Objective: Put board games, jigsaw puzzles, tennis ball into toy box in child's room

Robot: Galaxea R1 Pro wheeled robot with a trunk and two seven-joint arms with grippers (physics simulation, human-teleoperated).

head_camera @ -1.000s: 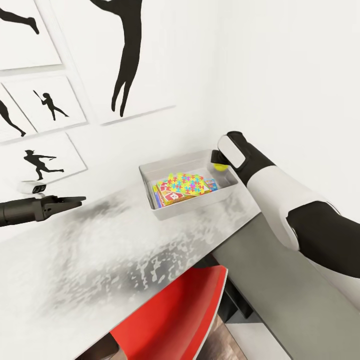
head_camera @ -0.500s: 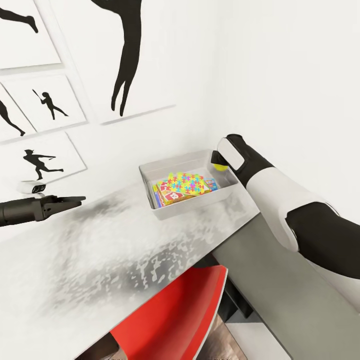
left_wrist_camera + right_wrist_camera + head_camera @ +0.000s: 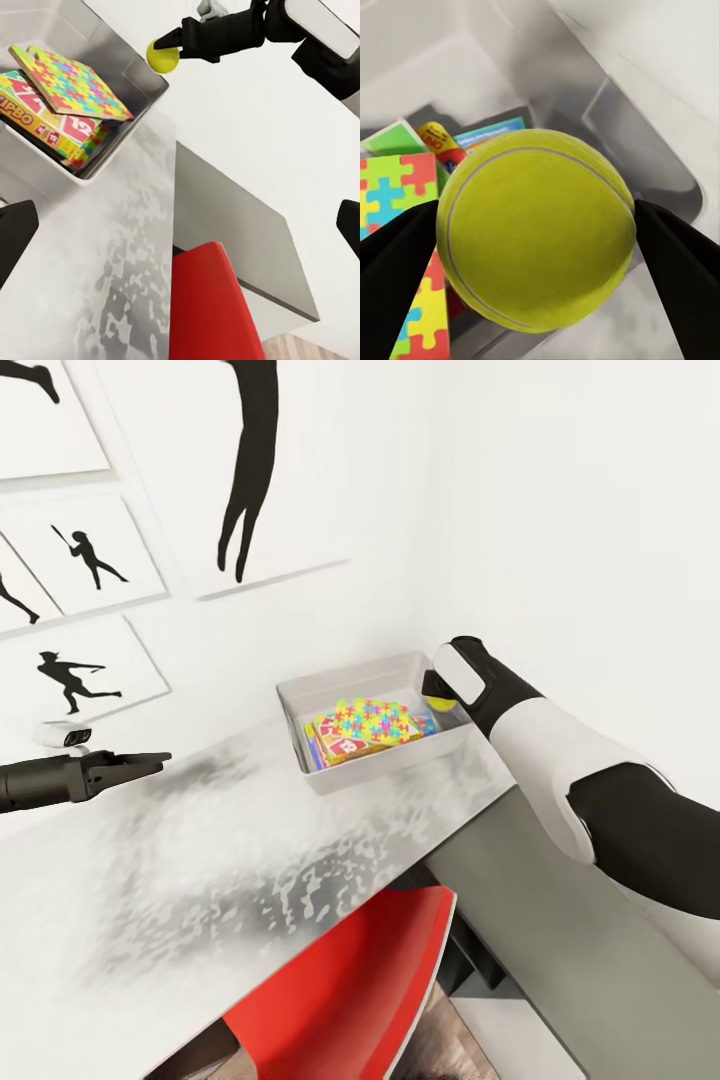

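The pale grey toy box stands on the mottled table by the wall. Inside it a jigsaw puzzle lies on top of stacked board games, among them the SKIP-BO box. My right gripper is shut on the yellow tennis ball, held over the box's right end. My left gripper hovers over the table to the left, apart from the box; its dark fingers stand wide apart, open.
A red chair is tucked under the table's near edge. A grey bench-like surface runs along the right. Framed silhouette pictures hang on the white wall behind the table.
The head view has shifted slightly, so the pictures sit higher and further left. The right gripper with the ball has dipped a little toward the toy box. The left arm has stayed put.
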